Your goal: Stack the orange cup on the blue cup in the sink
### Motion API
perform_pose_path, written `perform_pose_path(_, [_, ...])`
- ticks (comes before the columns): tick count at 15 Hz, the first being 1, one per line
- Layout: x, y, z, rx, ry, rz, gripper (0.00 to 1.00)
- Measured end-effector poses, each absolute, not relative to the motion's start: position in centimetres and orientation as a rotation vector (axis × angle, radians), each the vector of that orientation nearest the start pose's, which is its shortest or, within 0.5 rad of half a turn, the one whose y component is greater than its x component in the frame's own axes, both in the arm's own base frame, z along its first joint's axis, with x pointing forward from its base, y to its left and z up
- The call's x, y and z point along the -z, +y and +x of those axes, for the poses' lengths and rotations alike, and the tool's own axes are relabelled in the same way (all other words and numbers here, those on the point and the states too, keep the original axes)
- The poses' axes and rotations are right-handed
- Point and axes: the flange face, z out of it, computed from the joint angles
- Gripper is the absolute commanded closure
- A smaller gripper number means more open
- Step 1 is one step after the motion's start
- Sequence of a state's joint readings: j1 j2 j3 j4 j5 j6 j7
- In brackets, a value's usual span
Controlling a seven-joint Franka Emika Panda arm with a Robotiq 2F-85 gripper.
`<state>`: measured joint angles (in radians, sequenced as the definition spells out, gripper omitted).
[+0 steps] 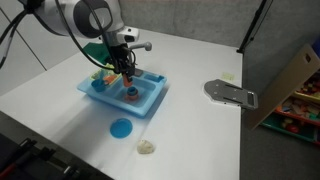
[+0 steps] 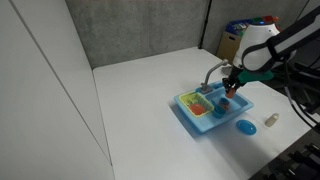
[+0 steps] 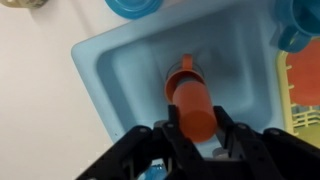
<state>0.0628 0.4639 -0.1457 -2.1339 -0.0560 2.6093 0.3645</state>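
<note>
Pincer [image 3: 197, 122] clenched on the orange cup [image 3: 193, 98]. In the wrist view, a dark finger [image 3: 170, 135] pressed each flank, and the cup ran out toward 12 o'clock from my fingertips.

Cup was inside the sink [image 3: 110, 70], over the middle of the pale blue basin floor. In an exterior view, the blue cup [image 1: 131, 98] showed directly under my pincer [image 1: 128, 82], with the orange held above it. The blue cup itself was hidden beneath the orange one in the wrist view.

Surroundings, wrist view:
- The orange and green-yellow rack [image 3: 300, 95] lay at 3 o'clock, at the sink's edge and apart from the cup.
- A plain blue cup-like piece [image 3: 300, 25] sat at 2 o'clock.
- The flat blue disc [image 3: 135, 8] lay at 11 o'clock, outside the sink rim on the white table [image 3: 35, 90].

Surroundings, exterior views:
- The pale beige lump [image 1: 148, 147] lay beyond the disc [image 1: 121, 127], well apart from the sink.
- The grey metal plate [image 1: 232, 93] lay far off.
- The grey faucet [image 2: 212, 72] rose at the sink's back edge, near my pincer but not touching.
</note>
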Motion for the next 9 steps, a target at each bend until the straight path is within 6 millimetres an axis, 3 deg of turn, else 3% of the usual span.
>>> perform_pose_path(9, [-16.7,-4.6,59.6,0.05,0.582,-3.191,0.86])
